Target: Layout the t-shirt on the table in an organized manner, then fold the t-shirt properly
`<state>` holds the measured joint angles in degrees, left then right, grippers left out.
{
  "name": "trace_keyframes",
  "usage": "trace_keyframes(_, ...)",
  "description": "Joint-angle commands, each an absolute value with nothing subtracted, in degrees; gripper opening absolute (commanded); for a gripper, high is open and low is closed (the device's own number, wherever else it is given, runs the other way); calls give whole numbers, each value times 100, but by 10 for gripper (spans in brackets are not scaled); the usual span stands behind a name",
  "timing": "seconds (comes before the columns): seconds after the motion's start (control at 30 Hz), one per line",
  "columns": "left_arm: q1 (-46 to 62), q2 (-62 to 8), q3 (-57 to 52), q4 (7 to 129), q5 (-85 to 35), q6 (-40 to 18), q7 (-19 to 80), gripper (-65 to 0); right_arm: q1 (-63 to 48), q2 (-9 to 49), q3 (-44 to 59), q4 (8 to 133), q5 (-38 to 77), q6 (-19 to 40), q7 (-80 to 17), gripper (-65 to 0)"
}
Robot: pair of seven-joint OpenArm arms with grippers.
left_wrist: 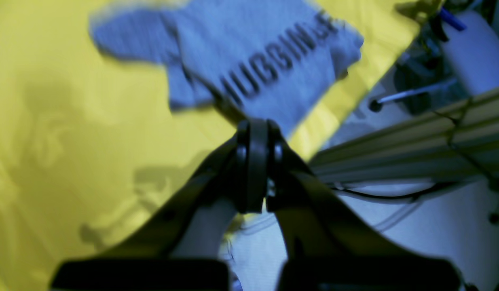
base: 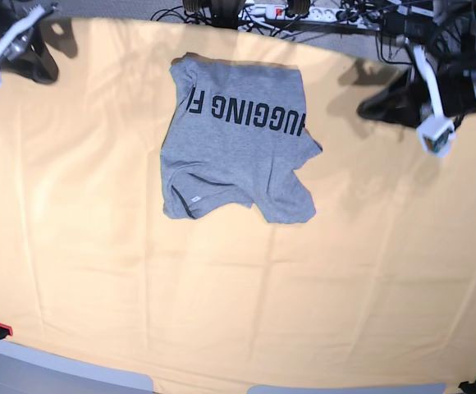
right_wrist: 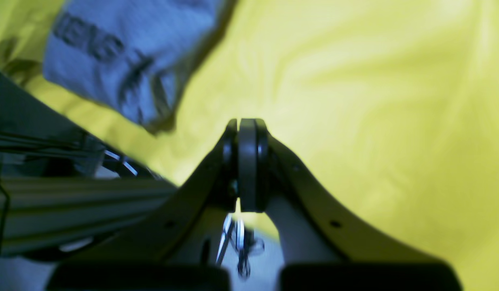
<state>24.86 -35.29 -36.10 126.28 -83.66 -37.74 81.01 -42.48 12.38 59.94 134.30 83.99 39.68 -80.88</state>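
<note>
The heather-grey t-shirt (base: 238,139) lies lettering side up on the far middle of the table (base: 238,295), rumpled, with folds along its near hem and right side. Blurred, the t-shirt (left_wrist: 257,52) lies ahead of my left gripper (left_wrist: 255,125), which is shut, holds nothing and hangs near the table's edge. The t-shirt (right_wrist: 120,52) shows at upper left of my right gripper (right_wrist: 247,121), also shut and empty above bare yellow cloth. The left arm (base: 431,107) stands right of the shirt and the right arm (base: 8,45) at the far left corner, both apart from it.
Cables and a power strip (base: 279,12) run behind the table's far edge. An aluminium frame rail (left_wrist: 415,137) and cables lie beyond the table edge beside my left gripper. A small red object (base: 0,330) sits at the near left corner.
</note>
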Motion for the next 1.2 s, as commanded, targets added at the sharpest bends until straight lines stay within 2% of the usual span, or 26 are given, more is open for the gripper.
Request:
trace_keyframes(0.0, 2718, -3640, -3750, 12829, -8500, -3769, 8000, -650, -4480, 1288, 6176, 13500, 8500, 4000, -8000, -650)
trace_keyframes(0.17, 4095, -3658, -4246, 13277, -8500, -3712, 8000, -650, -5345, 1057, 6676, 13500, 8500, 4000, -8000, -650)
trace_keyframes(0.37, 5822, -3778, -4567, 13323, -8500, -3857, 8000, -650, -6410, 987, 6698, 13500, 8500, 4000, -8000, -650)
trace_keyframes(0.6, 7120, -3776, -4436, 12527, -7953, -3979, 8000, -650, -6954, 1140, 5863, 11784, 8500, 4000, -8000, -650)
trace_keyframes(0.8, 7065, -3776, -3312, 11013, -7113, -3876, 7795, -650, -6812, 1658, 4462, 10044, 8381, 4000, -8000, -650)
trace_keyframes(1.0, 6047, -3450, -2112, 9264, -6571, -3881, 7627, -650, -6101, 1737, 3417, 8737, 6799, 4000, -7933, -650)
trace_keyframes(1.17, 4995, -3059, -1487, 7846, -6018, -3881, 7155, -650, -5537, 1732, 2639, 7765, 5465, 4000, -6731, -650)
